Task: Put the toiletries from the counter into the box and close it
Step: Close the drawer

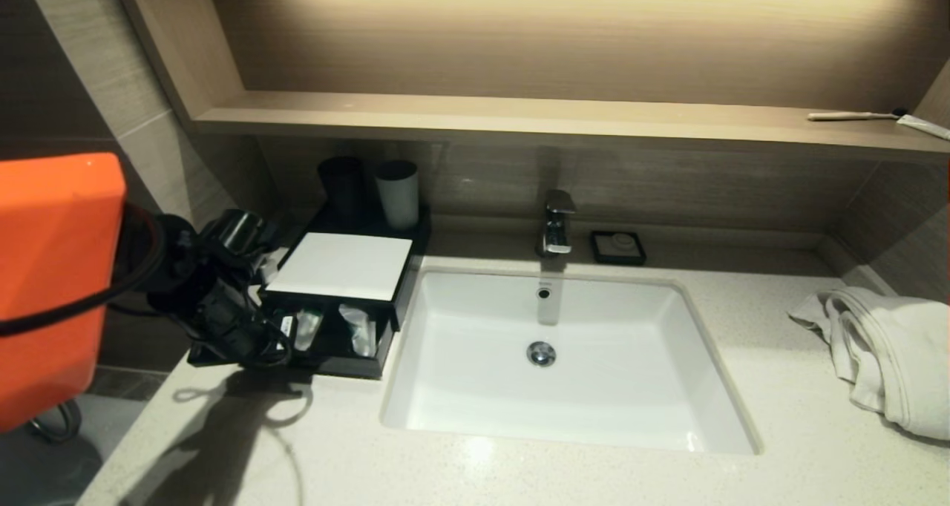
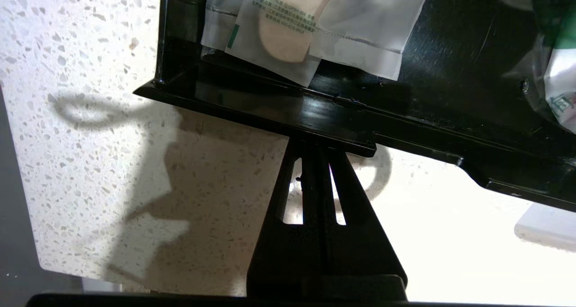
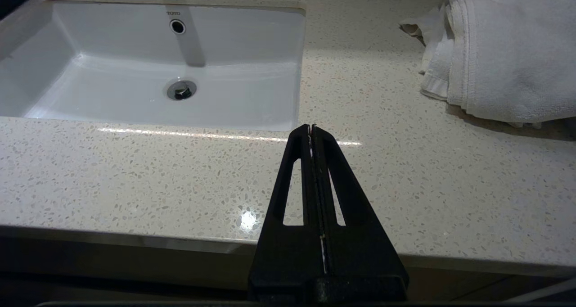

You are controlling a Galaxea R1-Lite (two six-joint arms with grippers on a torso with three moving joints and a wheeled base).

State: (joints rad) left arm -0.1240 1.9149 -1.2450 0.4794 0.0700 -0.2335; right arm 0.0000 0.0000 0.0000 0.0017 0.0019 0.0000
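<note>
Box [image 1: 338,265]: black drawer unit, white top, at the desk's [image 1: 519,469] left end beside the sink; drawer pulled out toward the robot, long axis across its front. Packets [image 1: 356,328] lie inside.

Left gripper [image 2: 315,151]: fingers together, tips at the drawer's front lip.

Right gripper [image 3: 311,129]: together, idle over the desk.

Step, judged: closing. Next: a level push inward.

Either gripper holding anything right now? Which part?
Nothing held. Left gripper is shut, tips at the box's open drawer front lip. Right gripper is shut, empty, over the counter.
</note>
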